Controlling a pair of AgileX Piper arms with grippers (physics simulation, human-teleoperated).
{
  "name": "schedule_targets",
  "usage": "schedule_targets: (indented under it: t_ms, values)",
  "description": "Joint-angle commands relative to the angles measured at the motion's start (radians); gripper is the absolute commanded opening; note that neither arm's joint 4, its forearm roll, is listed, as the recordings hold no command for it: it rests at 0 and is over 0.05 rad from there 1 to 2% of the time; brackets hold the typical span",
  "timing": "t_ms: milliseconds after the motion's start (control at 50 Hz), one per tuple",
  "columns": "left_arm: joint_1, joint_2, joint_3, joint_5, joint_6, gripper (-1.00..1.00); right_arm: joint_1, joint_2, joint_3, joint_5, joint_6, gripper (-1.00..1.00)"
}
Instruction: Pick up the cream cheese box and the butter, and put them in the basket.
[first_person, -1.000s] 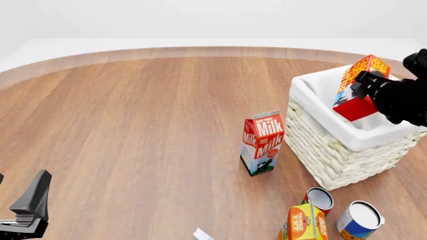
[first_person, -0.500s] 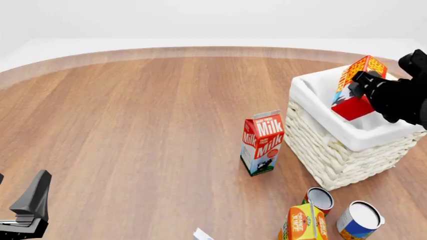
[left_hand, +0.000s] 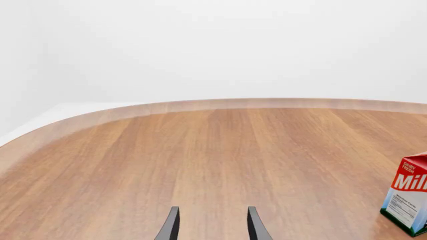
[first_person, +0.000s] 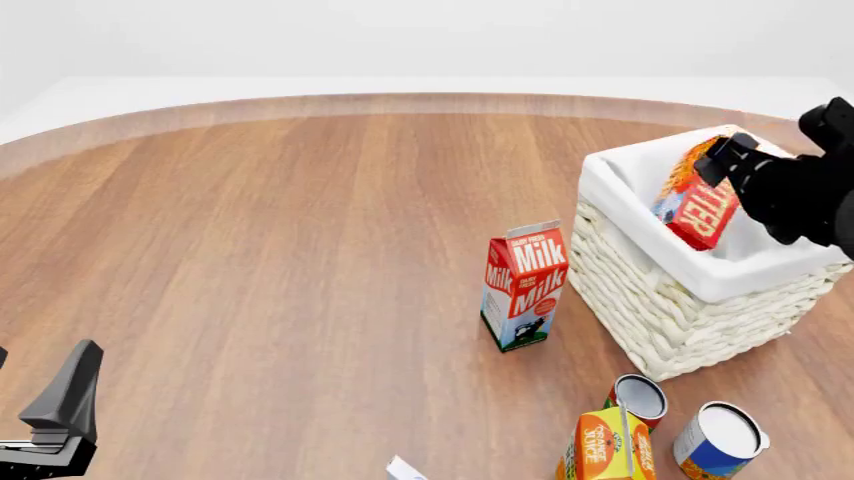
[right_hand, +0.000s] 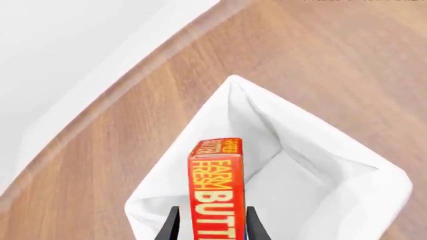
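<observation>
The red butter (first_person: 697, 208) box leans tilted inside the white wicker basket (first_person: 667, 310) at the right of the table. My right gripper (first_person: 730, 163) hovers just above it, open. In the right wrist view the butter (right_hand: 217, 200) stands between the spread fingers (right_hand: 172, 223) with a small gap at its side, over the basket's cloth lining (right_hand: 313, 175). The cream cheese box (first_person: 404, 468) shows only as a white corner at the front edge. My left gripper (first_person: 64, 405) rests open at the front left, nothing between its fingertips (left_hand: 212, 227).
A red-and-white milk carton (first_person: 523, 285) (left_hand: 407, 200) stands just left of the basket. An orange juice carton (first_person: 611, 447) and two cans (first_person: 641, 397) (first_person: 721, 437) stand in front of the basket at the front right.
The butter has slipped from the right gripper's hold, tipped over and sunk lower into the basket. The right gripper has opened. The left arm has not moved.
</observation>
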Motion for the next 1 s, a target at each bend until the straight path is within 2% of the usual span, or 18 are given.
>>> schedule_targets:
  t_ms: [20, 660, 1000]
  values:
    - [0.000, 0.000, 0.000, 0.000, 0.000, 1.00, 0.004, 0.008, -0.001, -0.003, 0.023, 1.00]
    - [0.000, 0.000, 0.000, 0.000, 0.000, 1.00, 0.058, -0.063, -0.048, 0.079, 0.003, 1.00]
    - [0.000, 0.000, 0.000, 0.000, 0.000, 1.00, 0.146, -0.179, -0.123, 0.213, -0.039, 1.00]
